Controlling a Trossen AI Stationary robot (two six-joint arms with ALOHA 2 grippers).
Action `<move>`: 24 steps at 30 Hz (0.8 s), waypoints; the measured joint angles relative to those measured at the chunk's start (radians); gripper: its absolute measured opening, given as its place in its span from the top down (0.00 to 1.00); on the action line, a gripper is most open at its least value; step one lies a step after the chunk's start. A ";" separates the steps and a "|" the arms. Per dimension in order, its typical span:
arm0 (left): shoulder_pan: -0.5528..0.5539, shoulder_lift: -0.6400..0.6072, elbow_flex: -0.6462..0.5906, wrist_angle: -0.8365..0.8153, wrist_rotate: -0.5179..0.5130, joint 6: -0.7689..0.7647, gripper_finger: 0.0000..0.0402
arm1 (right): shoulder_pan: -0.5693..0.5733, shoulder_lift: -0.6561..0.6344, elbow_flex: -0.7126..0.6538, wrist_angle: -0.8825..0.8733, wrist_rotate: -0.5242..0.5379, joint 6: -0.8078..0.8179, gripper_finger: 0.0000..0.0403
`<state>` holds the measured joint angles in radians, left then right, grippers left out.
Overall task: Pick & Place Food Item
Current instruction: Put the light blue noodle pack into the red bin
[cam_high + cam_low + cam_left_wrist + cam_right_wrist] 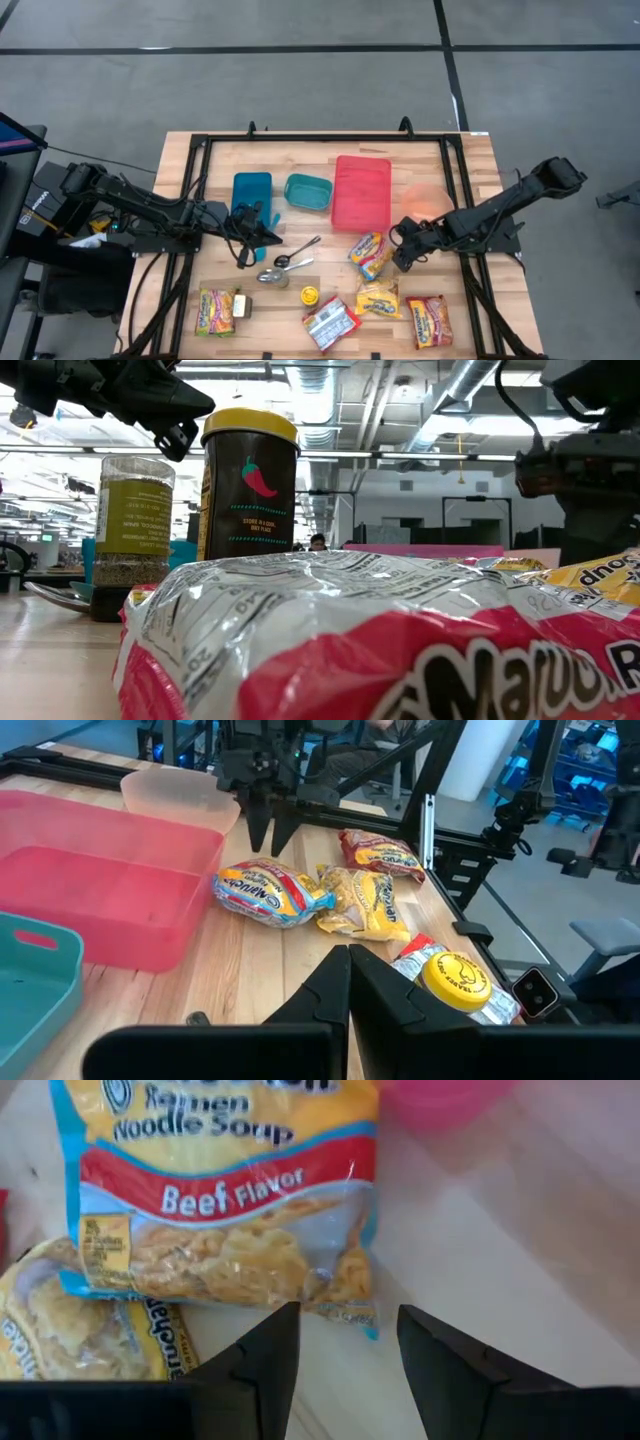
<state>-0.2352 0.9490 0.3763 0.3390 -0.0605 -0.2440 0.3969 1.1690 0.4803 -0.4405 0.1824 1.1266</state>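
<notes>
Beef-flavour ramen packet [225, 1210], a crinkled clear-and-blue plastic wrapper printed "Ramen Noodle Soup" and "Beef Flavor", lies flat on the wooden plank worktop [470, 180], just in front of the near end of the red rectangular plastic bin [362, 192]. Right gripper [348, 1342] is poised just beside the packet's edge, jaws apart and empty. Left gripper [348, 982] waits over the worktop's left side, jaws together. Nearby stands a yellow-lidded jar [248, 485] bearing a chili-pepper label.

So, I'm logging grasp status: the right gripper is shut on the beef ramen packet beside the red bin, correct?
Not quite. The right gripper is open, its fingers apart just short of the beef ramen packet, gripping nothing. The right wrist view shows it. The packet does lie beside the red bin.
</notes>
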 joint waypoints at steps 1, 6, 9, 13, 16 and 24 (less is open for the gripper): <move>0.000 0.000 0.000 -0.001 0.000 0.000 1.00 | 0.000 0.000 -0.011 0.028 -0.004 0.000 0.59; 0.000 0.000 0.000 -0.001 0.000 0.000 1.00 | 0.000 0.000 -0.056 0.116 -0.025 0.000 0.59; 0.000 0.000 0.000 -0.001 0.000 0.000 1.00 | 0.000 0.000 -0.092 0.192 -0.028 0.008 0.59; 0.000 0.000 0.000 -0.001 0.001 0.000 1.00 | 0.000 0.000 -0.100 0.248 -0.027 -0.022 0.59; 0.000 0.000 0.000 -0.001 0.001 0.000 1.00 | 0.000 0.000 -0.100 0.262 -0.027 -0.035 0.59; 0.000 0.000 0.000 -0.001 0.001 0.000 1.00 | 0.000 0.000 -0.100 0.256 -0.026 -0.047 0.59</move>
<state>-0.2352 0.9490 0.3763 0.3381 -0.0593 -0.2440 0.3969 1.1694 0.3805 -0.1848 0.1566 1.0791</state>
